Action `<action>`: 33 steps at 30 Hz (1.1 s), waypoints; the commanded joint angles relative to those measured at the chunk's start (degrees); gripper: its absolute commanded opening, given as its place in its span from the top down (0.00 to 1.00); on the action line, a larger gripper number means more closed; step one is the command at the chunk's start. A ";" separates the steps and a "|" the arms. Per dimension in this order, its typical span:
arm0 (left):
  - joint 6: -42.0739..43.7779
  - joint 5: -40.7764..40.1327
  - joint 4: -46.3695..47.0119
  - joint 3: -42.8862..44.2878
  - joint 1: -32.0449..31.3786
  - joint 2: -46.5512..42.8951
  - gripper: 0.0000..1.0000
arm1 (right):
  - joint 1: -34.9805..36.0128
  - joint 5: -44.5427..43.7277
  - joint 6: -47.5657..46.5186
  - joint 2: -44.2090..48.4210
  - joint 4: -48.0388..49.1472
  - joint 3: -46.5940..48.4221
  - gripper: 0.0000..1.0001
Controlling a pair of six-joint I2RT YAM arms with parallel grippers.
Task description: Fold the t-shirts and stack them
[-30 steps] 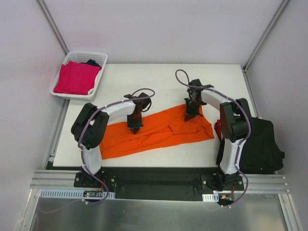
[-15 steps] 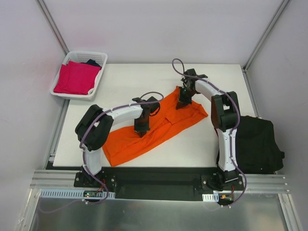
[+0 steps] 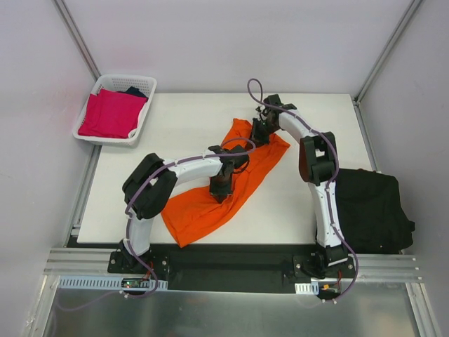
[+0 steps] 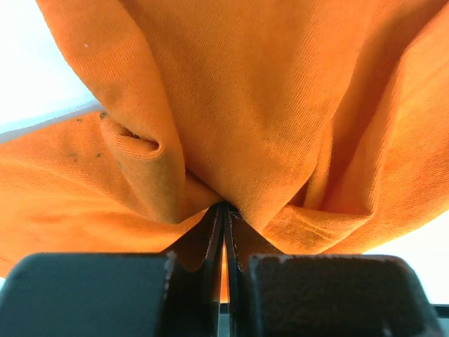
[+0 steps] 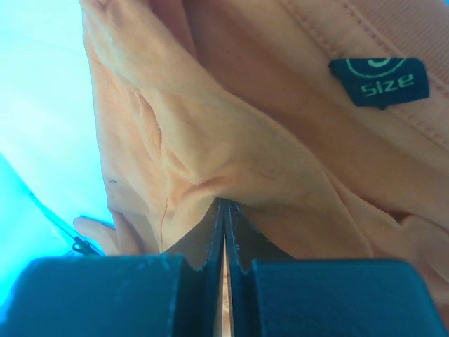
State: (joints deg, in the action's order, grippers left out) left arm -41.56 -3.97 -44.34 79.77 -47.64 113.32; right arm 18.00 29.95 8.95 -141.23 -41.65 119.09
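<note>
Cloth position: I see the orange t-shirt [image 3: 200, 210] lying diagonally across the bench [image 3: 175, 119], bunched between both arms. The left hand [image 3: 222, 189] is pinched fully closed on a fold near the shirt's middle. The right hand [image 3: 258, 133] is clamped tight on cloth at the far end, near the size label [image 5: 379, 81]. The black t-shirts [image 3: 372, 210] sit at the bench's right edge, and the pink t-shirt [image 3: 111, 114] lies in the basket [image 3: 146, 84] at the far left

you are looking at a robot lab cell, not a home. the white table [image 3: 189, 116] stands closed in by plain pale walls [image 3: 231, 42] and slanted metal posts [image 3: 76, 35]. a robot arm [image 3: 188, 166] is bolted at each end of an aluminium rail [image 3: 77, 265] on the near edge, and a bare metal sheet [image 3: 231, 312] lies before it.
</note>
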 commanded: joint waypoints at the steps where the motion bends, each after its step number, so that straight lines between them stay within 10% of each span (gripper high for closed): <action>1: -1.15 0.45 -1.01 0.83 -0.26 -1.43 1.00 | -0.51 2.65 -0.07 4.72 1.48 -2.71 0.99; 18: 1.92 -11.33 -13.58 13.05 -0.26 -7.67 1.00 | -2.00 0.63 -2.62 23.97 -0.01 -14.84 0.99; 33: -1.51 -9.39 -10.51 -11.38 8.09 -18.04 1.00 | 0.81 1.86 -4.56 37.25 3.33 -38.14 0.99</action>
State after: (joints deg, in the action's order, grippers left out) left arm -41.47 -13.45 -54.81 71.50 -41.01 99.83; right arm 17.26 30.72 5.65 -109.32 -39.27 81.36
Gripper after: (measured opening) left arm 0.003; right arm 0.012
